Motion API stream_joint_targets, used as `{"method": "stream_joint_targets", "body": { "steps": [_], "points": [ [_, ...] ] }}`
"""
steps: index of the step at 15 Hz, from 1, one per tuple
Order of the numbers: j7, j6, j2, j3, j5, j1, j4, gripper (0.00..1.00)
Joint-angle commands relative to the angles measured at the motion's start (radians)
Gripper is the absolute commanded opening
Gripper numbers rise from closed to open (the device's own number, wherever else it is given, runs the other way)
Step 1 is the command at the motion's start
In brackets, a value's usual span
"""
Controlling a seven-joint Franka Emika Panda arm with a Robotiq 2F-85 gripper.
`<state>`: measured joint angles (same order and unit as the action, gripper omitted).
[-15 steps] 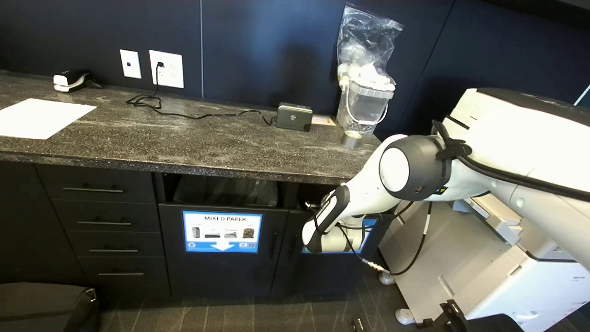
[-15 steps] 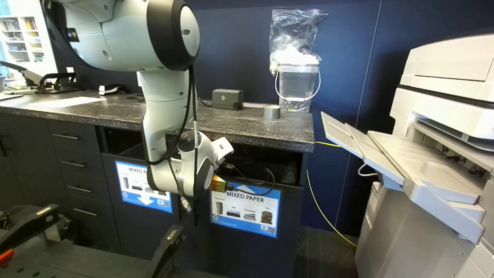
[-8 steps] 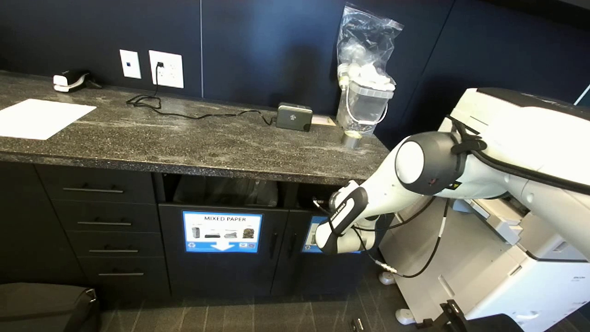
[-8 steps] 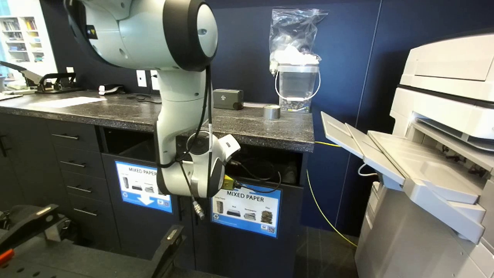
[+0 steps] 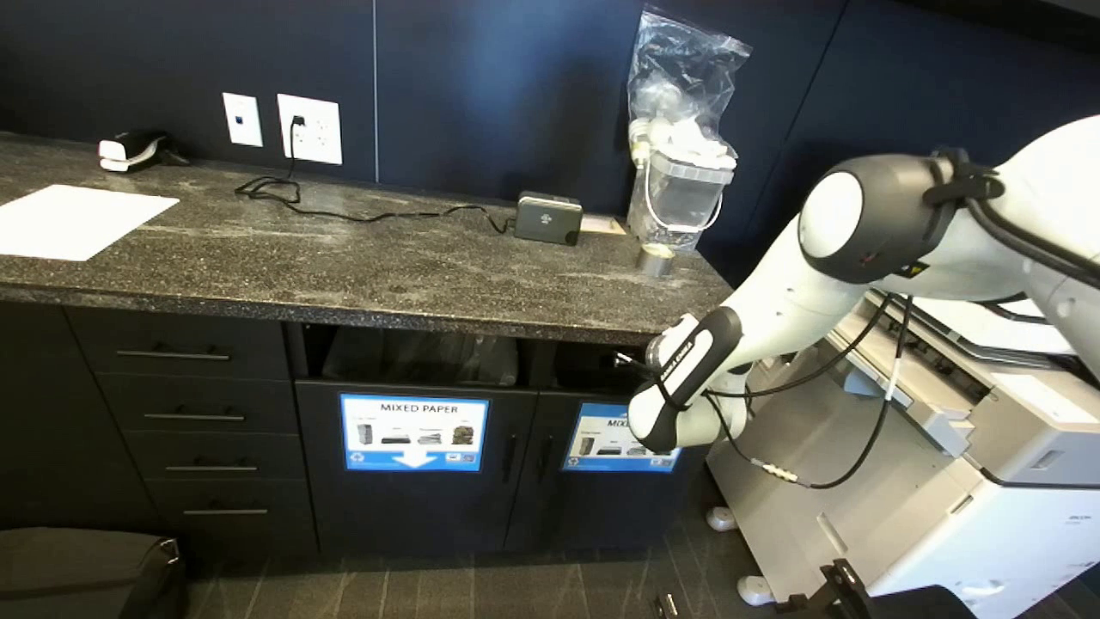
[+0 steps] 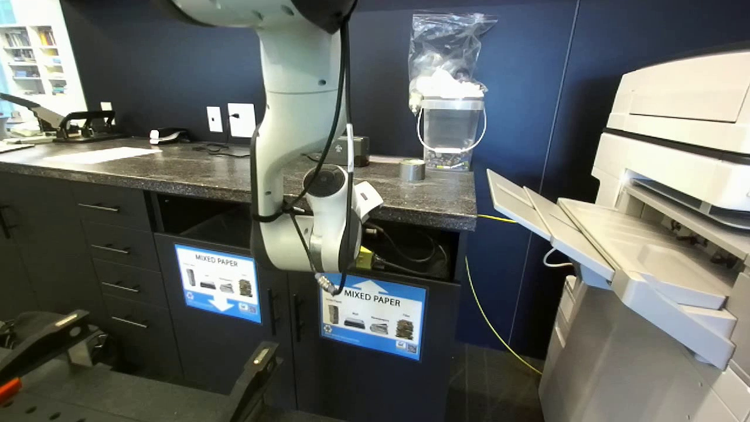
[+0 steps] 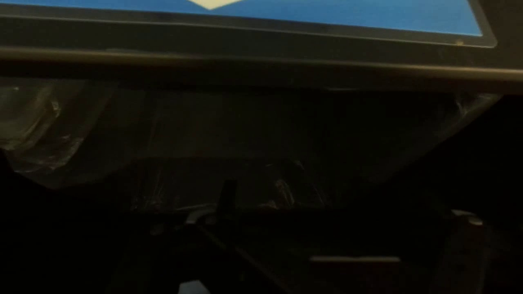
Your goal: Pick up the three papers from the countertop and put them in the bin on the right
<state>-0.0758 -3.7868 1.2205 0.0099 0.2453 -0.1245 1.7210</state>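
Countertop [image 5: 412, 266]: speckled stone, white sheet [image 5: 82, 222] flat on it | blue wall [image 5: 481, 94] behind, printer [image 6: 656, 258] beside | fingers [image 7: 466, 239] wide apart

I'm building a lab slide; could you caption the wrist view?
Wrinkled plastic glints inside the dark bin, a blue label across the picture's top.

Dark grey speckled stone countertop [image 5: 387, 266]: flat white rectangular sheet [image 5: 84, 222], small black-and-white device [image 5: 131, 150], thin black cable [image 5: 369, 219], dark grey box [image 5: 547, 221], silver tape roll [image 6: 412, 170], clear plastic bucket [image 6: 450, 126].
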Motion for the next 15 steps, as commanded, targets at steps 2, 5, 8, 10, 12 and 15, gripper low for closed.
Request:
{"method": "stream_joint_targets", "body": {
  "steps": [2, 5, 8, 10, 12, 15],
  "points": [
    [0.028, 0.315, -0.299, 0.051, 0.08, -0.038, 0.236, 1.0],
    [0.077, 0.581, -0.451, 0.061, 0.03, -0.023, 0.32, 1.0],
    [0.11, 0.843, -0.612, 0.011, -0.011, 0.042, 0.381, 1.0],
    [0.054, 1.021, -0.727, -0.037, 0.062, 0.084, 0.408, 1.0],
    [0.077, 1.155, -0.837, -0.089, 0.076, 0.141, 0.436, 1.0],
    [0.071, 1.277, -1.006, -0.106, 0.132, 0.164, 0.493, 1.0]
  ]
}}
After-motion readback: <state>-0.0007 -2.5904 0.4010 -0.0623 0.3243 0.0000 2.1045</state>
